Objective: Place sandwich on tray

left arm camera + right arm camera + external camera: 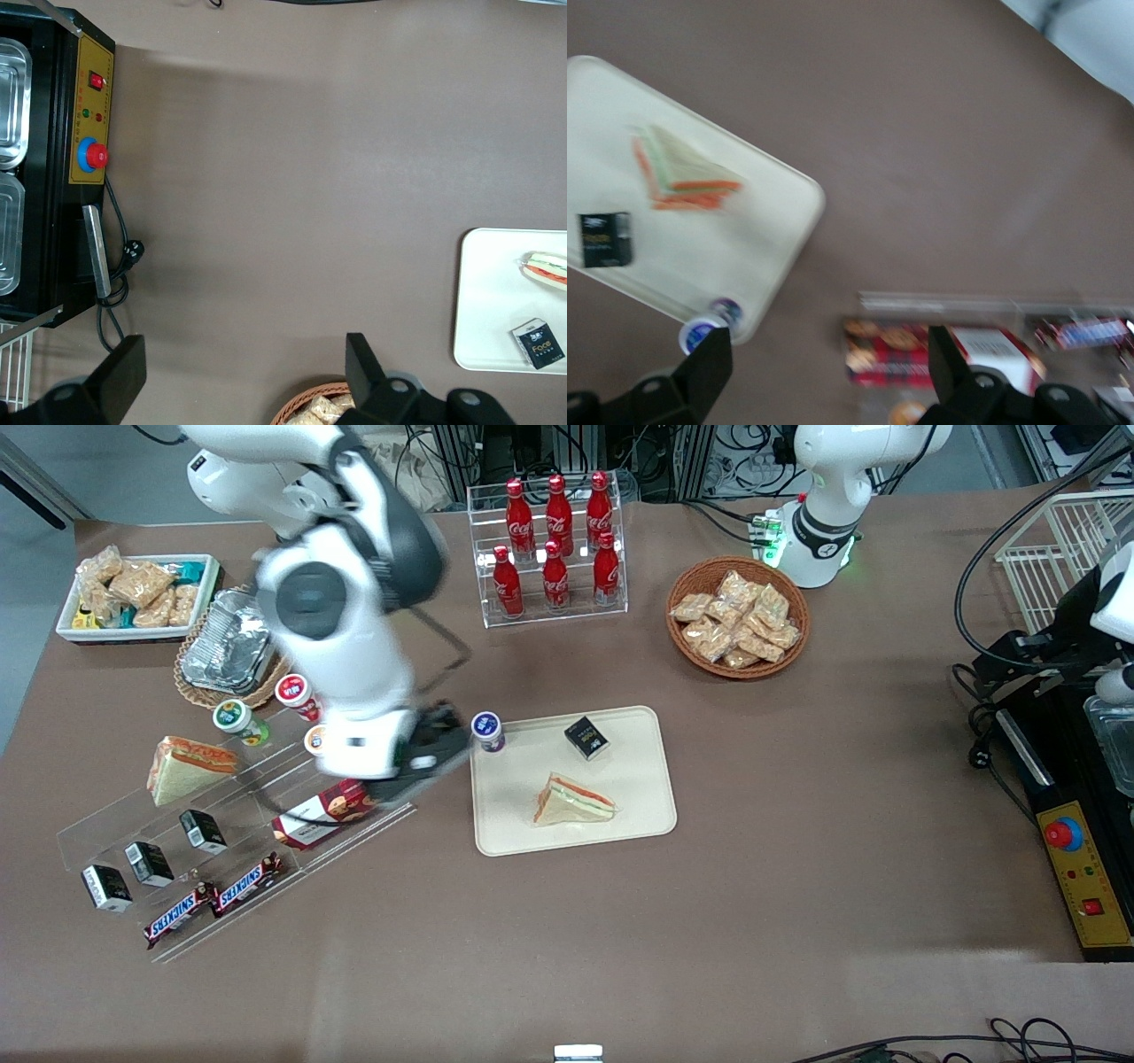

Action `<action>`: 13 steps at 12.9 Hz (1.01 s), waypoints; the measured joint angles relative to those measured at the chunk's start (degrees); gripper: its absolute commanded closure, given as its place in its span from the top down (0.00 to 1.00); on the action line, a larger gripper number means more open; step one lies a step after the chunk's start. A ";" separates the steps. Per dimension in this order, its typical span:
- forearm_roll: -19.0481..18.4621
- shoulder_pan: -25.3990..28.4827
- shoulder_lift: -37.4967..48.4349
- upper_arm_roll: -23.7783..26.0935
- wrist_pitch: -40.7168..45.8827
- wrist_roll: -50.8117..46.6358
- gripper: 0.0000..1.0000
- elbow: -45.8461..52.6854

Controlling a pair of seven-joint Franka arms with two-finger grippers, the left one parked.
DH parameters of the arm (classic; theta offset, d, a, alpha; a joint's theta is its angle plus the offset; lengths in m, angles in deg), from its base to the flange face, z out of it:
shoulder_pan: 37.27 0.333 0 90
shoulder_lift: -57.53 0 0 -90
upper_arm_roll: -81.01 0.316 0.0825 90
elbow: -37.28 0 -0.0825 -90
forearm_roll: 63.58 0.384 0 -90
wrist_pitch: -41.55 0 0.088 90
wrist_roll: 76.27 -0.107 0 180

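Sandwich (573, 800): clear-wrapped triangular wedge of white bread, thin orange-red and green layers along its cut edge — lying flat on the tray, on the part nearest the front camera, touching nothing else.
Tray (638, 825): large, flat, cream-beige plastic rectangle with rounded corners and a low rim, resting on the brown table (797, 886).
Black box (586, 738): small, glossy, printed pack on the tray, farther from the front camera than the sandwich and well apart from it.
Cup (487, 731): small round tub with a purple lid, standing at the tray's corner toward the working arm's end.
Gripper (828, 367): empty, fingers spread wide, off the tray toward the working arm's end, hovering above the red-and-white cookie box (321, 815) — nothing is between the pads.
Clear stand (106, 828): stepped transparent acrylic, beside the tray toward the working arm's end; it carries the cookie box, Snickers bars (214, 899) and a second wrapped wedge (188, 766) with a broad orange-red face.
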 measured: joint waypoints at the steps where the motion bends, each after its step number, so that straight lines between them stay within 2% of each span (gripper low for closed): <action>1: 0.03 -0.19 1.56 -4.08 1.60 0.01 0.99 -0.11; 4: 0.42 -0.61 4.88 -14.61 2.54 0.03 0.99 -1.16; 7: 0.53 -0.76 7.32 -22.20 3.25 0.05 0.99 -2.13; 10: 0.69 -0.86 9.87 -26.10 6.11 0.05 0.99 -2.98; 13: 2.16 -1.29 10.19 -26.68 6.62 -0.02 0.99 -3.28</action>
